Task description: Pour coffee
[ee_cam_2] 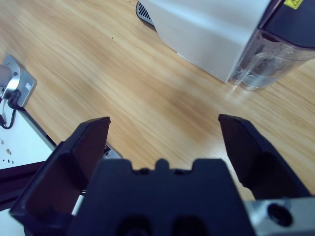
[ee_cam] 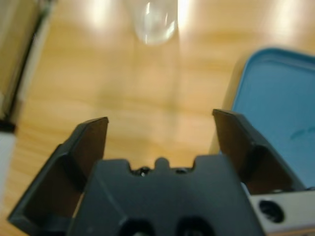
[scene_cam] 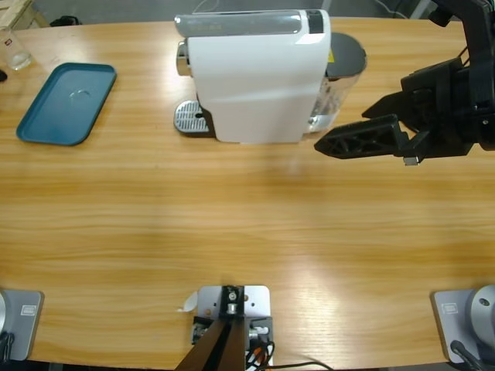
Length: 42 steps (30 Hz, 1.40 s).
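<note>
Seen from above, a white coffee machine (scene_cam: 259,73) stands at the far middle of the long wooden table (scene_cam: 232,224), its metal drip tray (scene_cam: 188,117) jutting to the left and a clear water tank (scene_cam: 340,85) with a dark lid on its right. A teal tray (scene_cam: 66,104) lies bare well to the left, with a clear glass tumbler (scene_cam: 15,50) near the table's far left corner beyond it. The right gripper (scene_cam: 352,131) hangs over the table just right of the machine, jaws spread and holding nothing.

Along the left gripper (ee_cam: 160,132), the jaws stand wide apart over bare wood. The tumbler (ee_cam: 155,22) sits ahead, blurred; whether it holds any coffee cannot be told. The tray (ee_cam: 275,113) lies beside the right-hand jaw.

Along the right gripper (ee_cam_2: 165,135), the jaws are likewise apart and empty above the table, with the machine (ee_cam_2: 206,29) and its water tank (ee_cam_2: 268,61) ahead.
</note>
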Tool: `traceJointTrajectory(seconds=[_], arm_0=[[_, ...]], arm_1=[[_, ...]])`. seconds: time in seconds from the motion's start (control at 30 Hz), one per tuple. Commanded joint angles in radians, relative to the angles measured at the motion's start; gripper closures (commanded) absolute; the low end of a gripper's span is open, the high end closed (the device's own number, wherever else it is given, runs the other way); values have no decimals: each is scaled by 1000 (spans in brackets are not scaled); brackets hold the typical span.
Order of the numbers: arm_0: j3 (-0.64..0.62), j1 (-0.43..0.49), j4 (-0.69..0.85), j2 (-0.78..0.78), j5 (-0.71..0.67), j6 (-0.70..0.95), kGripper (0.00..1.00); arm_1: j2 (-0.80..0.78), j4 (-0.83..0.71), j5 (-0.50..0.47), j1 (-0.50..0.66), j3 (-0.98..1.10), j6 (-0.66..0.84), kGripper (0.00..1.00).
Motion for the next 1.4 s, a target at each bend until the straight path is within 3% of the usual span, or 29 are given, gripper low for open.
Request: traceJointTrajectory(seconds=[0.03, 0.3, 0.53, 0.87, 1.03, 1.4], arm_0=[[-356, 18, 250, 74, -52, 68, 13], [-737, 81, 516, 263, -72, 95, 13], [-883, 94, 676, 375, -101, 106, 10], [-986, 108, 757, 455, -136, 103, 15], [-990, 103, 759, 476, -230, 103, 18], [-1005, 103, 760, 503, -225, 109, 18]], arm_1=[[33, -8, 32, -47, 9, -39, 0], [98, -31, 71, -70, -1, -60, 0], [143, -39, 101, -108, -16, -83, 0], [205, -67, 122, -111, -33, -91, 0], [224, -78, 130, -115, -34, -96, 0], [226, -80, 139, -138, -33, -107, 0]])
